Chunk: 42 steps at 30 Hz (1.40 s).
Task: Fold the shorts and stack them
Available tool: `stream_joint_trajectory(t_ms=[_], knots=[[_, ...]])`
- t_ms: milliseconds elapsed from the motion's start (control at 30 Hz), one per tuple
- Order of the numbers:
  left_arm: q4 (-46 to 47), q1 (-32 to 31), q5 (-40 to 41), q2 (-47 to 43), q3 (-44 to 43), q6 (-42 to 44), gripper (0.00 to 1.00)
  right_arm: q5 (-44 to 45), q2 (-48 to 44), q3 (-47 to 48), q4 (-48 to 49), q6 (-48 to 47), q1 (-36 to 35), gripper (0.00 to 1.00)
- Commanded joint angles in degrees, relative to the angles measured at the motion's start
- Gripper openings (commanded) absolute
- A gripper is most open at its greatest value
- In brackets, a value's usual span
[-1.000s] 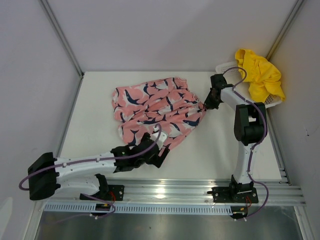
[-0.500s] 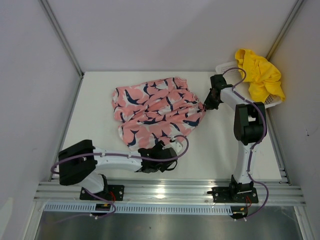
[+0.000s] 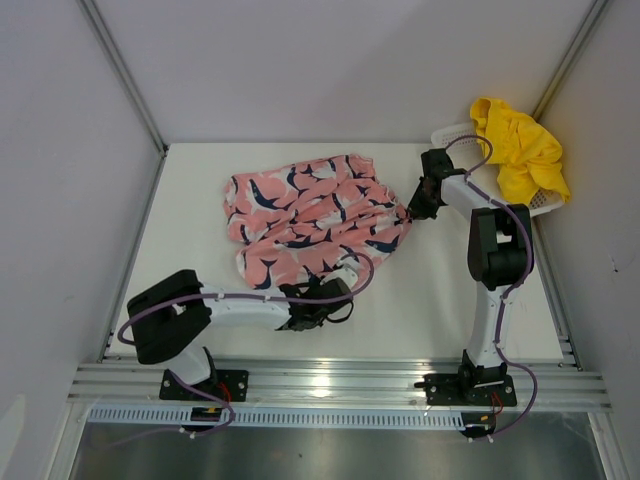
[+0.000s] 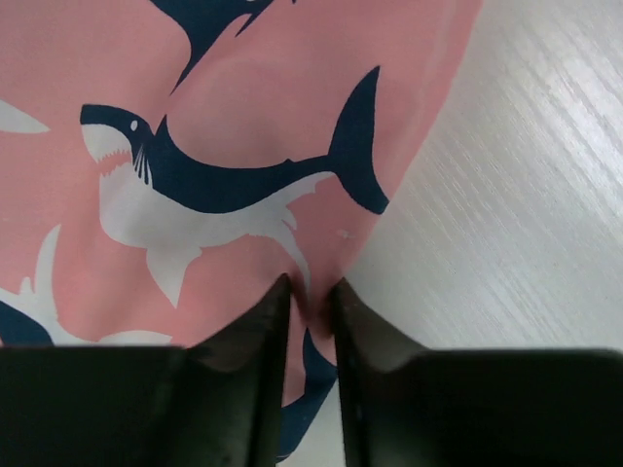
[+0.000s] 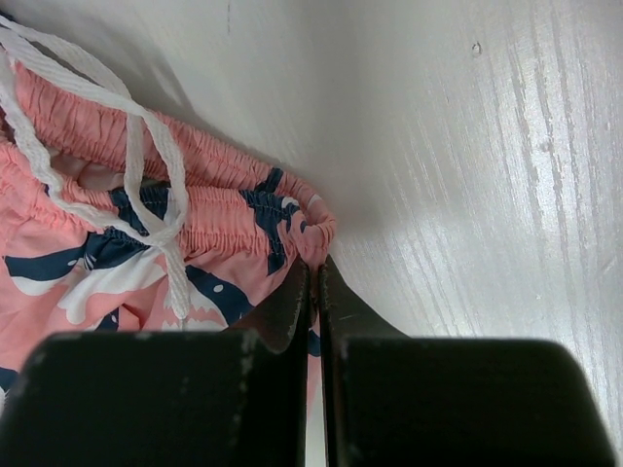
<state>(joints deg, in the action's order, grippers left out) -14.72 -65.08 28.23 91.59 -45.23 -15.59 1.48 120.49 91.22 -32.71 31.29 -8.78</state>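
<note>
The pink shorts [image 3: 315, 220] with a navy-and-white shark print lie spread out mid-table. My left gripper [image 3: 338, 284] is at their near hem, and the left wrist view shows my left gripper [image 4: 311, 292] pinching a fold of the pink shorts [image 4: 195, 146] at the cloth's edge. My right gripper [image 3: 412, 210] is shut on the waistband's right end; in the right wrist view my right gripper [image 5: 314, 268] clamps the gathered elastic of the pink shorts [image 5: 224, 243]. The yellow shorts [image 3: 520, 150] are heaped in the basket at the back right.
A white mesh basket [image 3: 450, 133] sits in the back right corner under the yellow pair. A white drawstring [image 5: 146, 146] trails over the waistband. Walls enclose the table on the left, back and right. Bare white table [image 3: 440, 300] lies to the right of the left gripper.
My left arm has moved down and its gripper has come down to the near hem, closing from wide open onto the pink cloth. The right arm has not moved.
</note>
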Motion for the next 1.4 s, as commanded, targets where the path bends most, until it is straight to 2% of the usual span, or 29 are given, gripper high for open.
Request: stream_joint_trajectory(t_ms=[0, 33, 133, 200, 333, 467, 533, 600, 700, 767, 800, 867, 900, 1000, 1200, 1367], knots=[[-1.7, 2.2, -6.1, -1.5, 0.8, -0.7, 0.22, 0.1, -0.9, 1.2, -0.9, -1.2, 0.3, 0.0], [-2.2, 2.5, -7.7, -2.3, 0.7, -0.3, 0.12, 0.4, -1.0, 1.8, -1.6, -1.4, 0.3, 0.0], [-5.3, 2.6, -14.6, -6.4, -0.9, 1.3, 0.0, 2.4, -1.1, 3.9, -6.4, -1.8, 0.1, 0.0], [-7.7, 2.7, -18.9, -8.9, -2.0, 1.9, 0.0, 3.9, -1.7, 4.1, -7.4, -1.9, -0.1, 0.0], [-7.0, 2.9, -37.7, -14.6, -3.5, -0.3, 0.0, 7.1, -2.6, 5.3, -11.0, -3.6, -0.5, 0.0], [-6.6, 2.9, -50.2, -14.2, -4.3, -1.7, 0.0, 8.5, -1.8, 6.6, -12.8, -4.9, -0.8, 0.0], [-5.6, 2.9, -53.1, -11.8, -3.7, -1.9, 0.0, 8.5, -1.2, 7.0, -13.2, -5.4, -1.0, 0.0], [-5.8, 3.6, -52.3, -9.2, -3.1, -2.1, 0.0, 9.2, -0.9, 6.5, -13.2, -5.4, -1.0, 0.0], [-1.6, 4.4, -55.4, -4.4, -0.4, -2.9, 0.01, 10.0, -0.6, 5.5, -12.5, -5.7, -1.0, 0.0], [-0.1, 4.6, -54.6, -1.7, -0.3, -3.0, 0.03, 10.7, -0.4, 5.2, -12.0, -5.8, -0.8, 0.0], [0.0, 4.6, -53.6, -1.2, -0.3, -3.1, 0.09, 10.7, -0.4, 5.1, -11.9, -5.9, -0.6, 0.0], [-0.7, 4.7, -51.1, -0.5, -0.6, -3.0, 0.15, 10.4, -0.4, 5.0, -11.5, -6.0, -0.5, 0.0], [-1.0, 4.8, -48.4, -1.0, -0.7, -3.0, 0.24, 10.3, -0.3, 5.0, -11.5, -6.1, -0.5, 0.0], [-2.2, 4.8, -43.0, -3.1, -1.0, -3.2, 0.33, 10.0, -0.4, 4.7, -10.8, -6.1, -0.3, 0.0], [-4.5, 3.9, -33.8, -10.5, -0.5, -4.0, 0.48, 9.0, -0.4, 4.3, -10.2, -6.1, -0.3, 0.0], [-6.5, -0.4, -23.7, -16.3, -0.3, -4.6, 0.52, 8.6, -0.3, 4.1, -9.7, -6.0, -0.1, 0.0]])
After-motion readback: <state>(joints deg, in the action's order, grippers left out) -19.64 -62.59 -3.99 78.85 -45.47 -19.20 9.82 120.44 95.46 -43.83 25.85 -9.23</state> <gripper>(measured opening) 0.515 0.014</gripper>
